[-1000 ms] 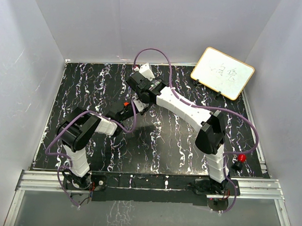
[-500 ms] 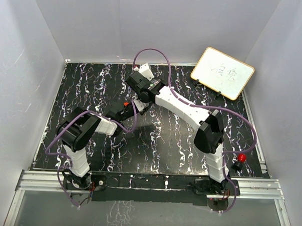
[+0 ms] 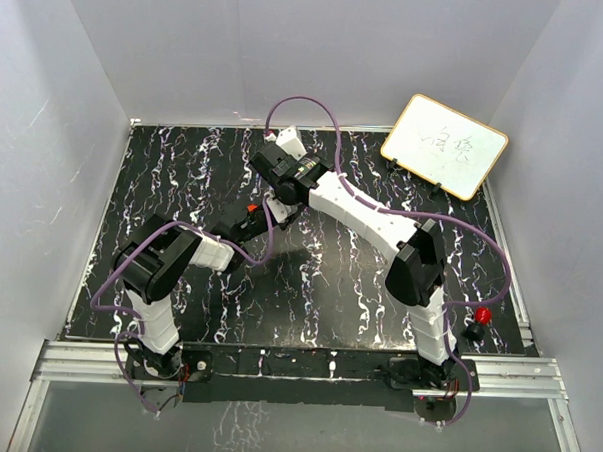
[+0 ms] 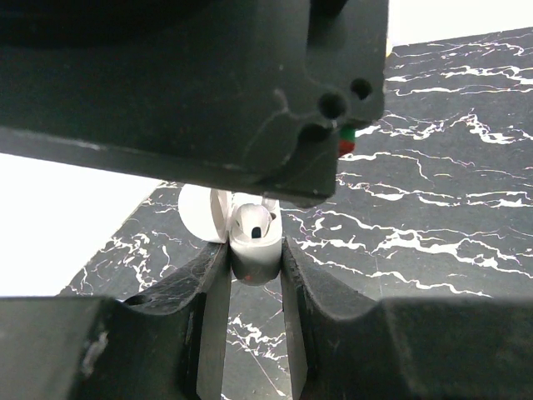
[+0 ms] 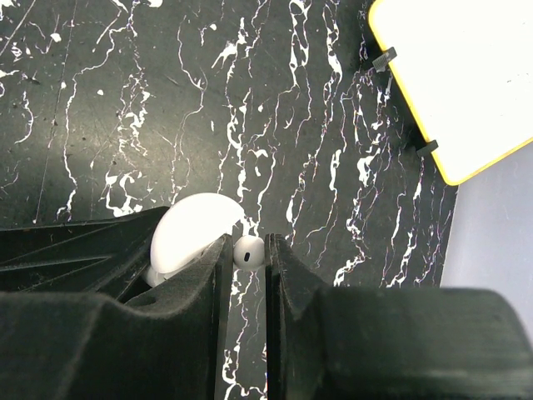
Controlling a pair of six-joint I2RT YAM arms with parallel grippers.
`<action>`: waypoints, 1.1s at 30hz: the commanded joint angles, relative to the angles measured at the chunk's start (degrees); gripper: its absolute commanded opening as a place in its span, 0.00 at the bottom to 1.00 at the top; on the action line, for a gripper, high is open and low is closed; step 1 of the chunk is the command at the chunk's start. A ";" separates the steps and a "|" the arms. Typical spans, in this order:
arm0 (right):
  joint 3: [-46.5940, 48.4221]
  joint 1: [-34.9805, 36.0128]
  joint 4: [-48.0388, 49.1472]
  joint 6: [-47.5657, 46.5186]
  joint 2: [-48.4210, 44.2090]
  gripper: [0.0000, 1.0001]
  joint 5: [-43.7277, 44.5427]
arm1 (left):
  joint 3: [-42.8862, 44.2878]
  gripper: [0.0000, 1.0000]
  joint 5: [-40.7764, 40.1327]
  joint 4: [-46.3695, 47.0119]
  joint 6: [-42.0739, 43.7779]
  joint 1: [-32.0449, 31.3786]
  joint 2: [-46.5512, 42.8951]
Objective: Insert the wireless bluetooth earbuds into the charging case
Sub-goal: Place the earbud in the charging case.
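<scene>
Left claw (image 4: 254,250) is clamped on the open white case (image 4: 254,262). Right claw (image 5: 247,243) pinches one earbud (image 5: 248,252) at the case's mouth, beside its lid (image 5: 193,235). Seating and release remain; whether another earbud already sits inside is unclear

Both arms reach in to the middle, wrists meeting; left gripper (image 4: 254,260) and right gripper (image 5: 247,252) both pinched narrowly together

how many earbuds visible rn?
1: a white earbud pinched in the right gripper, right at the white case held in the left gripper. The second may be hidden.
</scene>
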 commanded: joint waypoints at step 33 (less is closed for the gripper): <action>4.46 2.16 3.09 2.16 1.16 0.08 -1.62 | 1.29 0.00 1.85 4.77 0.20 -1.00 -3.26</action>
